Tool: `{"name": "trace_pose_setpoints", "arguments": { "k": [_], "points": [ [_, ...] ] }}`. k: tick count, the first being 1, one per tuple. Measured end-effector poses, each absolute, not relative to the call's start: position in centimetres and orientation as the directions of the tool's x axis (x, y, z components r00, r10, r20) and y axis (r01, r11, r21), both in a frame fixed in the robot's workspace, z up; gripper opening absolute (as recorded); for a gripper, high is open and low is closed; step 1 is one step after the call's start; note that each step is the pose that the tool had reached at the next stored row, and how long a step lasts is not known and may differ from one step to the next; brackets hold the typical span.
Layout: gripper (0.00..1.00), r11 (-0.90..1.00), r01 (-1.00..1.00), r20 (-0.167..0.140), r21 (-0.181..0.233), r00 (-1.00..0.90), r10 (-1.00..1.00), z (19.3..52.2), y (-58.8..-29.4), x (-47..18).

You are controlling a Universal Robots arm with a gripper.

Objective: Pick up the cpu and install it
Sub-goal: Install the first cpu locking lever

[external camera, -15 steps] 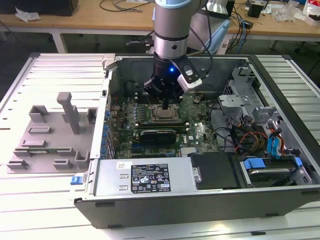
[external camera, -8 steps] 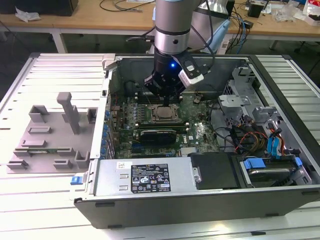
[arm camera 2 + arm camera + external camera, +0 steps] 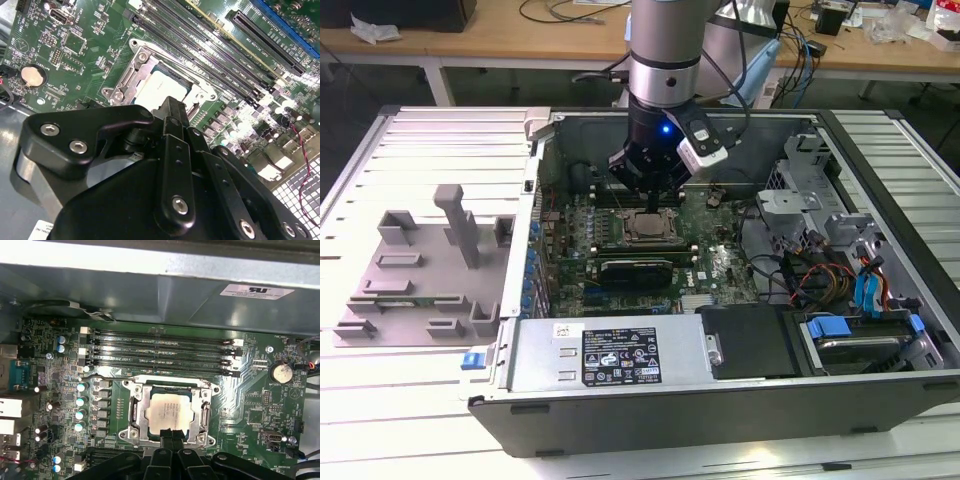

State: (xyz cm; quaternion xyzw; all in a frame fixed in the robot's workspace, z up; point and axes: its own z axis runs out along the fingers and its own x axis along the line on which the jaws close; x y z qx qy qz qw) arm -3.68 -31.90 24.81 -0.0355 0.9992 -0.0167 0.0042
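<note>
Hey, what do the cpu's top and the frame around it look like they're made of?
The cpu: a metal top by the look, matte silvery-white with a soft, even sheen. The socket frame around it: probably bare steel, brighter and shinier, with glints along its edges and screw heads.

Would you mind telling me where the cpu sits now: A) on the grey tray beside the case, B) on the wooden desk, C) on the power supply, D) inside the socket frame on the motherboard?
D: in the first wrist view the cpu lies flat inside the socket frame on the motherboard, with the gripper close by one of its edges.
</note>
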Motion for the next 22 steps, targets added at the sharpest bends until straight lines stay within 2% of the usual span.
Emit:
{"name": "trace_pose_setpoints", "arguments": {
  "k": [8, 12, 22],
  "points": [
    [0.11, 0.997, -0.071, -0.007, -0.034, -0.997, -0.071, 25.0, -31.9, -3.7],
    [0.11, 0.997, -0.071, -0.007, -0.033, -0.997, -0.071, 26.2, -31.9, -3.7],
    [0.11, 0.997, -0.071, -0.014, -0.034, -0.997, -0.071, 26.2, -31.9, -7.0]
  ]
}}
